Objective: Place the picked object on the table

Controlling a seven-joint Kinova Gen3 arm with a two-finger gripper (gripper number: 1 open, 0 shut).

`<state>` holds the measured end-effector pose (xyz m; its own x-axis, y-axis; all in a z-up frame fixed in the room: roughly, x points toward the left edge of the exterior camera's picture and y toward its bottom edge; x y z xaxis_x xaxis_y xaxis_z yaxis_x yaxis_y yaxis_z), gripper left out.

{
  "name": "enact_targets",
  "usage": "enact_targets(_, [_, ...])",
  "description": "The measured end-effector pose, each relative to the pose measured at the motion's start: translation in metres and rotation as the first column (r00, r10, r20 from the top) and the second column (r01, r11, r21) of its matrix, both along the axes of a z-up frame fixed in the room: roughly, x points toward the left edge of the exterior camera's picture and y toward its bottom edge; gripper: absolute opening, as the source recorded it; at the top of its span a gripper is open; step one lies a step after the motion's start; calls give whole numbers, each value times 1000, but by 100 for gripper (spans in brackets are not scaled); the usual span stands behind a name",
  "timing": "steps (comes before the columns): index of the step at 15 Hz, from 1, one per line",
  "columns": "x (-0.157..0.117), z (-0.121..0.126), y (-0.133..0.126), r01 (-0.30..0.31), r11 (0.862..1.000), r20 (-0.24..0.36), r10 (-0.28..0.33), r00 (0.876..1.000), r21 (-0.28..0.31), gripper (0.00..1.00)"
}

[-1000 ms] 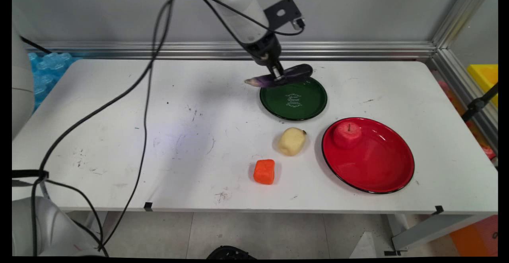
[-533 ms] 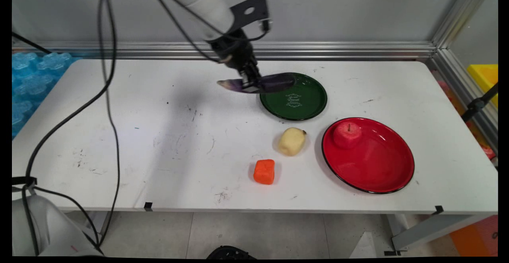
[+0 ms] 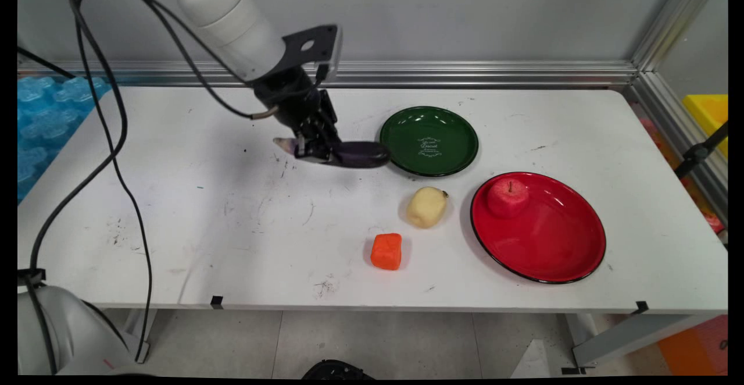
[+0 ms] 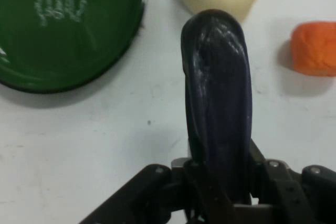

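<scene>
Cables (image 3: 110,141) hang in black loops far to the left of the jaws, trailing down off the white arm (image 3: 232,18) that reaches in from the upper left. The gripper (image 3: 317,149) sits low over the white table (image 3: 174,210), and its jaws are clamped on a dark purple eggplant (image 3: 349,155). From where I stand the eggplant lies nearly level in the grip, its pale stem end poking out on the left side of the jaws and its rounded dark end sticking out to their right. Seen from the hand, the eggplant (image 4: 218,98) runs straight out from between the jaws, glossy and dark, with bare table beneath it.

Just beyond the eggplant's rounded end, to the right of the jaws, is a green plate (image 3: 430,141) with white lettering in its middle; the tip comes close to its rim, though I cannot tell whether they touch. Nearer to me and to the right of the jaws lies a pale yellow potato (image 3: 426,206), and an orange block (image 3: 386,251) sits a little nearer still, apart from it. Farthest right of the jaws is a red plate (image 3: 552,245), with a red apple (image 3: 508,196) resting inside it near its far left rim.
</scene>
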<state>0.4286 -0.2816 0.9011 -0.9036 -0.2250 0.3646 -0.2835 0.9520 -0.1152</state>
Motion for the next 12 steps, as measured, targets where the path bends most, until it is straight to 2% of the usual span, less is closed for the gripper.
enact_targets(5, [-4,-33,1,37,999,-2,-37,999,14,0])
enact_targets(12, [-25,-81,-19,109,994,-6,-108,994,30,0])
